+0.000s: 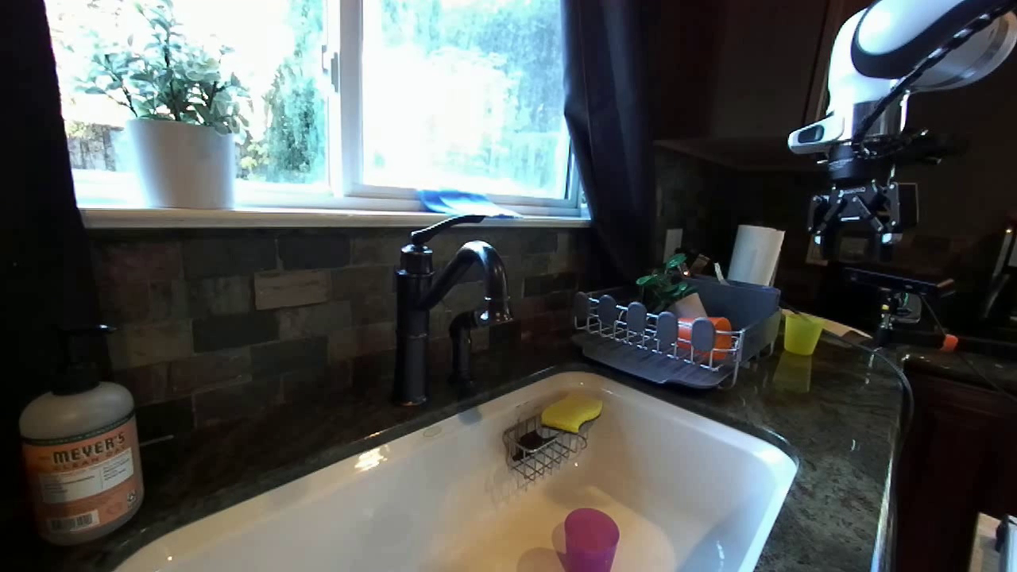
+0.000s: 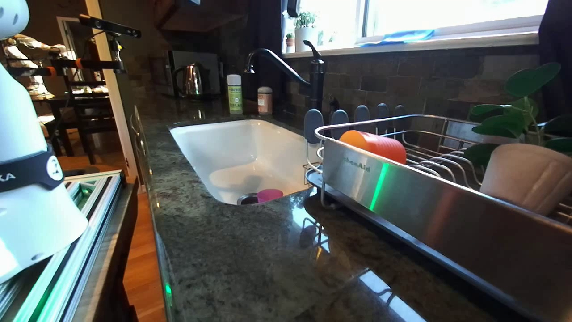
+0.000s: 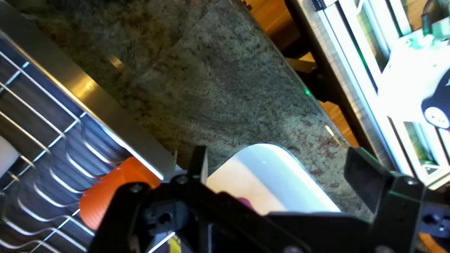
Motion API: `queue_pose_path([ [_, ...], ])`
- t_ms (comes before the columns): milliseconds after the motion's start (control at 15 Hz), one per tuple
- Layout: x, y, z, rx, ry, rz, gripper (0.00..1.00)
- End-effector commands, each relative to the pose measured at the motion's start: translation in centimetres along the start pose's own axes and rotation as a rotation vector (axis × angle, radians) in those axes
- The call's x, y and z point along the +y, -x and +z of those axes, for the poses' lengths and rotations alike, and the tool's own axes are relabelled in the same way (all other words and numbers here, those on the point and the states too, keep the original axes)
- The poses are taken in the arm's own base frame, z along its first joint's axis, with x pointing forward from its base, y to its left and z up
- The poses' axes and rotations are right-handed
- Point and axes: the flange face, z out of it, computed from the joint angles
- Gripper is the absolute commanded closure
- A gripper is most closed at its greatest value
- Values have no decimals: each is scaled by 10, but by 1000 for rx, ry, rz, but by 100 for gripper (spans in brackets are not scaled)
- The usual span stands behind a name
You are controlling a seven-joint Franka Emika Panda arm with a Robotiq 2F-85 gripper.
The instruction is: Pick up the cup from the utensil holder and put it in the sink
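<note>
The claw [image 1: 856,240], its black fingers [image 3: 367,175] spread wide apart, hangs well above a bench [image 2: 232,259] of dark, speckled, polished stone. A smooth pink cup [image 1: 591,539] rests on the floor of the glossy white sink [image 1: 357,508]; an orange cup [image 2: 377,145], round-bodied, lies on its side in the rack [image 2: 429,212], a frame of curved wire with a flat brushed-metal wall. Which cup the task means cannot be told. Near the orange cup, an oval-leaved plant [image 2: 500,125] leans in a tilted, pale matte pot [image 2: 523,176]. A yellow-green cup [image 1: 802,334] stands on the bench near the rack, mirrored in the polish. A yellow sponge [image 1: 574,411] tops a wire caddy [image 1: 548,457] against the sink's wall; an arched, dark faucet [image 1: 413,334] rises behind the rim.
</note>
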Motion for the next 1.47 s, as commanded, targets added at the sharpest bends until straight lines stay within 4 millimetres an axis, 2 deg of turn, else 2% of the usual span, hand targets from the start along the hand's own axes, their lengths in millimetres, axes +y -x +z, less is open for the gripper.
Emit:
queue_pose_path([
  [0,4,1,0,-12,-26,-21,0],
  [133,12,-1,-1,-27,-43,-38,0],
  [267,16,-8,-3,-82,85,-132,0],
  [600,47,-8,-1,-170,283,-316,0],
  [800,65,-14,7,-84,417,-417,0],
  [933,76,-23,17,26,498,-392,0],
  [1200,66,-52,41,238,589,-291,0],
  [1267,75,-44,30,153,578,-309,0],
  [1400,71,-56,39,203,574,-296,0],
])
